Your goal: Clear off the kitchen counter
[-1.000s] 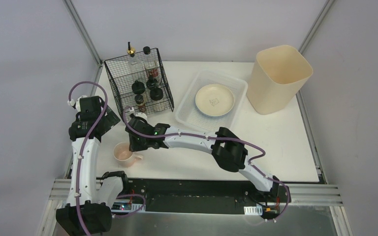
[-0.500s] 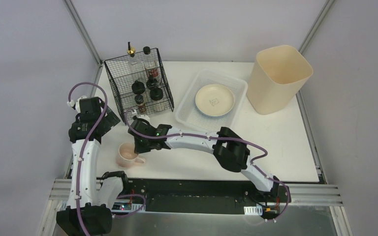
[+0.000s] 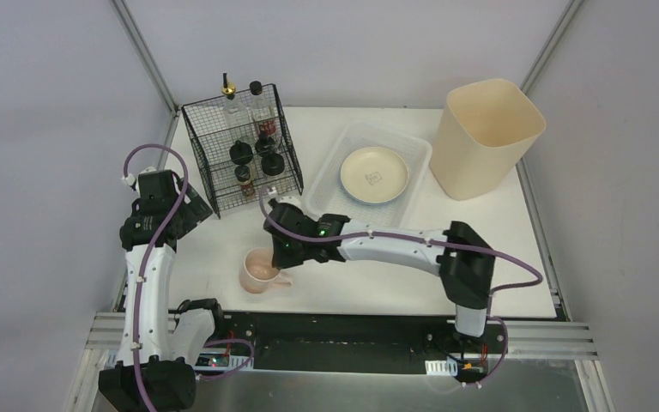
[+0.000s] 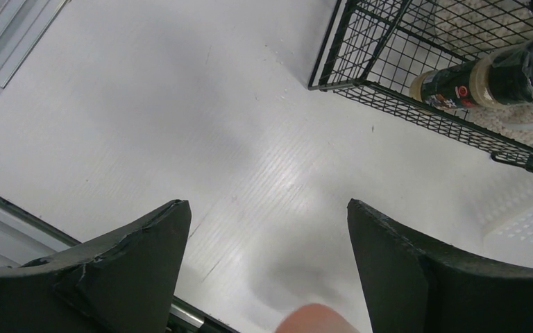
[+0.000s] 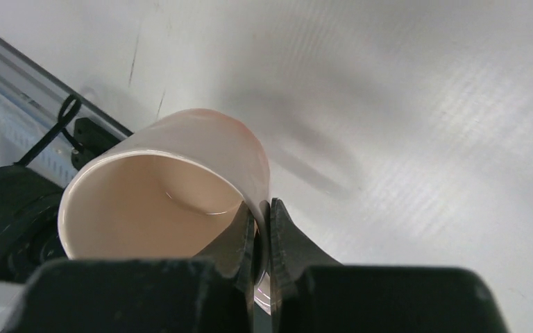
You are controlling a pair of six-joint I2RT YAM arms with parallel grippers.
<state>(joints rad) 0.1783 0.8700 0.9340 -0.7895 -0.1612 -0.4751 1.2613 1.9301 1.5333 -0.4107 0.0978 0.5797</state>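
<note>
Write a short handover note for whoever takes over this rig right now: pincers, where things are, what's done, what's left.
Left pincer: open, empty, above the counter beside the wire rack.
Right pincer: shut on the pink mug by its wall, one finger inside, near the counter's front edge.
Done: the plate lies in the white basket; bottles stand in the rack.
Left: probably set the mug in the basket beside the plate.
</note>
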